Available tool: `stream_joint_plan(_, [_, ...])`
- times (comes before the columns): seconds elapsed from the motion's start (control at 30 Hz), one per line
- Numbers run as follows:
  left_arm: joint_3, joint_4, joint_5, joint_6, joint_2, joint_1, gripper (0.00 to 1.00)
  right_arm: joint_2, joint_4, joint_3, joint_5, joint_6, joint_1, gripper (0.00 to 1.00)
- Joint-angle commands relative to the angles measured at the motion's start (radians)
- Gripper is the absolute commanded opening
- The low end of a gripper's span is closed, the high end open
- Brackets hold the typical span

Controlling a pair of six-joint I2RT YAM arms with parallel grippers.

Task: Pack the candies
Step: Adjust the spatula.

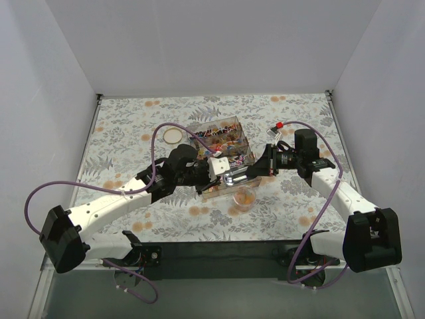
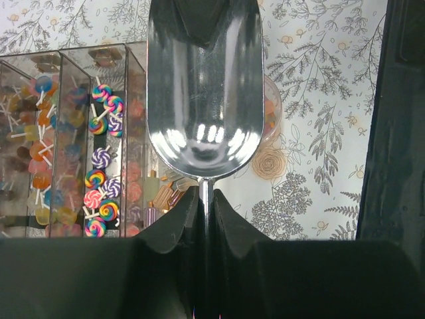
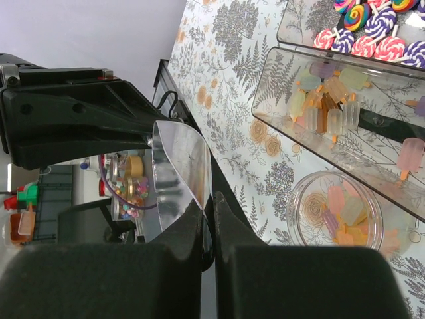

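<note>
At the middle of the desk point(image 1: 133, 126), both arms meet on one metal scoop point(image 2: 202, 86). The left fingers point(image 2: 174, 229) pinch its thin handle, while the right fingers point(image 3: 182, 242) are clamped narrow on the front lip of its bowl. The candies point(image 2: 99, 169) sit in the clear compartment box point(image 1: 234, 123), and a few more lie in a small round cup point(image 3: 297, 199) just beside it.

The table point(image 1: 119, 126) was covered with a flowered cloth. Around the middle of the tabletop stood a clear compartment box point(image 1: 222, 143). A small round clear jar point(image 1: 245, 197) stood just beside it, toward the near edge. A gold lid point(image 1: 174, 135) lay near the box's left side.
</note>
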Motion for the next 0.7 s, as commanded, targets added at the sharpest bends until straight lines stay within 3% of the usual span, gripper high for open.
stream_joint_plan(0.0, [0.036,0.02,-0.01,-0.03,-0.008,0.007,0.0,-0.019,0.034,-0.002,-0.006,0.007,-0.005,0.01])
stream_joint_plan(0.2, [0.01,0.075,-0.066,-0.075,-0.034,0.005,0.02,-0.028,0.035,-0.011,0.034,0.033,-0.003,0.01])
stream_joint_plan(0.4, [-0.028,0.126,-0.07,-0.096,-0.067,0.005,0.11,-0.022,0.04,-0.032,0.071,0.074,-0.003,0.01])
stream_joint_plan(0.67, [-0.057,0.15,-0.055,-0.109,-0.085,0.007,0.11,-0.023,0.058,-0.054,0.095,0.103,-0.003,0.01])
